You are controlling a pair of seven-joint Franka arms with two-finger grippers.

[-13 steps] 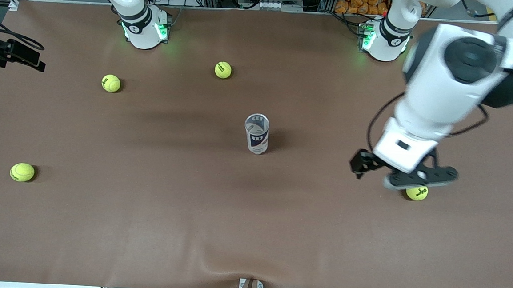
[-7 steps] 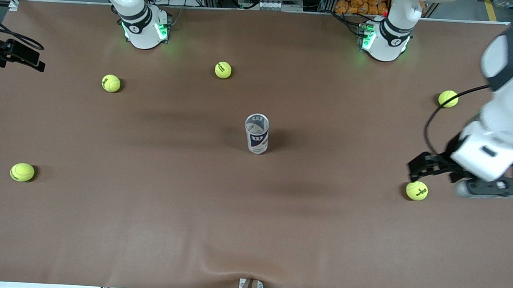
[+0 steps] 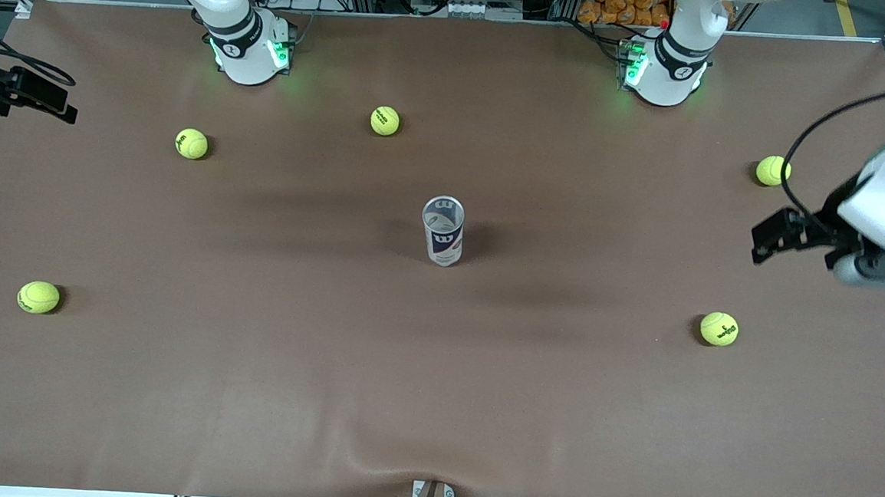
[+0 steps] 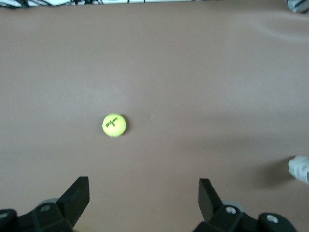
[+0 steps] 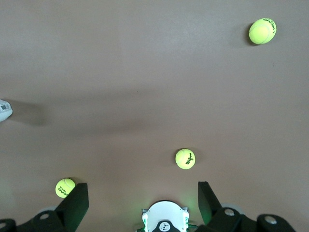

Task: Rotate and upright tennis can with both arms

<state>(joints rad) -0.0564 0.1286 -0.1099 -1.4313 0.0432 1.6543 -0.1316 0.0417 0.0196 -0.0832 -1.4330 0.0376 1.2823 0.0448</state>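
The can (image 3: 443, 230) stands upright near the middle of the table (image 3: 265, 391), open silvery rim up, navy band with the logo facing the front camera. Nothing touches it.

5 tennis balls lie scattered around it, all well apart from it. 1 ball (image 3: 385, 120) sits toward the robots' edge, not far from the right arm's base (image 3: 248, 52). Another ball (image 3: 191, 143) lies farther toward the right arm's end of the table. A 3rd ball (image 3: 38, 297) rests close to that end's edge, nearer the front camera than the can. At the left arm's end, 1 ball (image 3: 773, 170) lies toward the robots' edge and 1 ball (image 3: 719, 328) lies nearer the front camera than the can.

The left gripper (image 3: 777, 240) hangs in the air over the left arm's end of the table, between those 2 balls, well clear of the can. Its wrist view shows its fingers (image 4: 77, 195) spread wide with nothing between them, the nearer ball (image 4: 114, 125) on the cloth below, and a sliver of the can (image 4: 300, 168) at the frame's edge.

The right gripper (image 5: 140, 200) is high over the table near its own base (image 5: 164, 220); its fingers (image 5: 75, 203) are also spread apart and empty. That arm waits.
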